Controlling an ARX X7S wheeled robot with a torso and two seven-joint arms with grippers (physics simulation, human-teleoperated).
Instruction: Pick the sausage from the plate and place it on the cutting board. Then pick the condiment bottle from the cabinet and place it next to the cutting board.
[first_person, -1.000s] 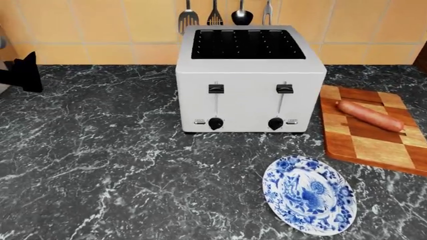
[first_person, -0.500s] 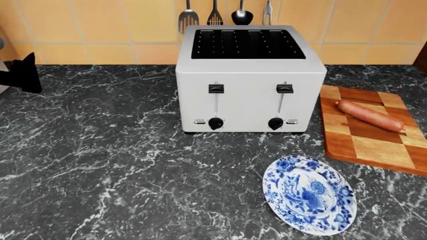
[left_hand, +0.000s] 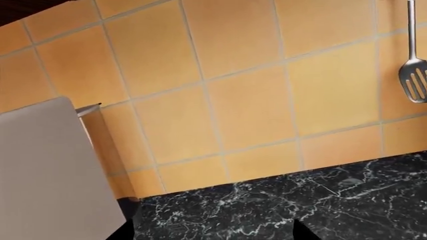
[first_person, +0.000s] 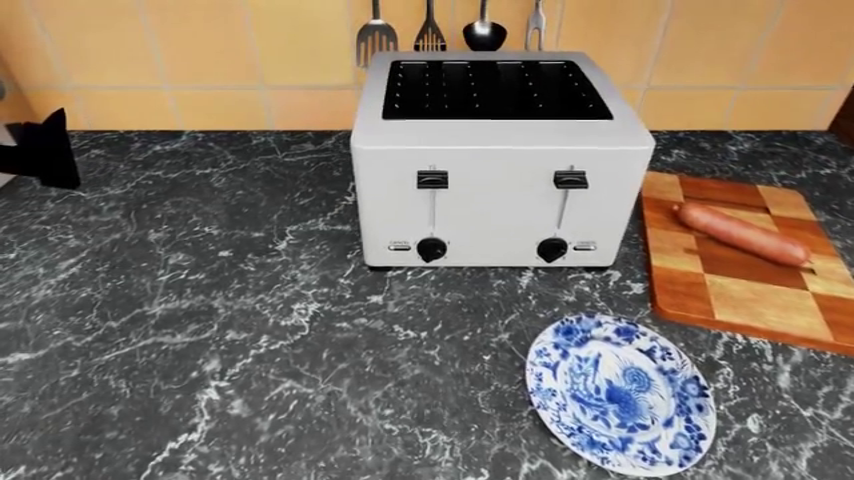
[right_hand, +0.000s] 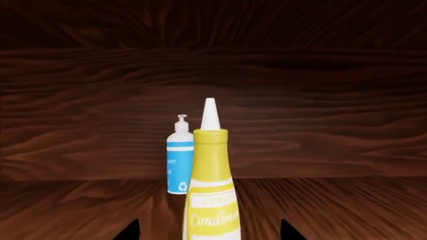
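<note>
The sausage (first_person: 741, 233) lies on the checkered cutting board (first_person: 747, 295) at the right of the counter. The blue-patterned plate (first_person: 618, 393) in front of it is empty. In the right wrist view the yellow condiment bottle (right_hand: 212, 190) stands upright inside the dark wooden cabinet, between the spread jaws of my right gripper (right_hand: 208, 232), with a gap on each side. My left gripper (first_person: 40, 148) is at the head view's far left edge. In the left wrist view it (left_hand: 212, 234) is open and empty above the counter.
A large white toaster (first_person: 501, 160) stands mid-counter, left of the board. Utensils (first_person: 427, 30) hang on the tiled wall behind it. A blue-and-white pump bottle (right_hand: 179, 160) stands behind the condiment bottle. A grey panel (left_hand: 47, 175) is close to the left gripper.
The head view has shifted slightly, and the left gripper sits a little further toward the left edge. The sausage, board and plate have not moved.
</note>
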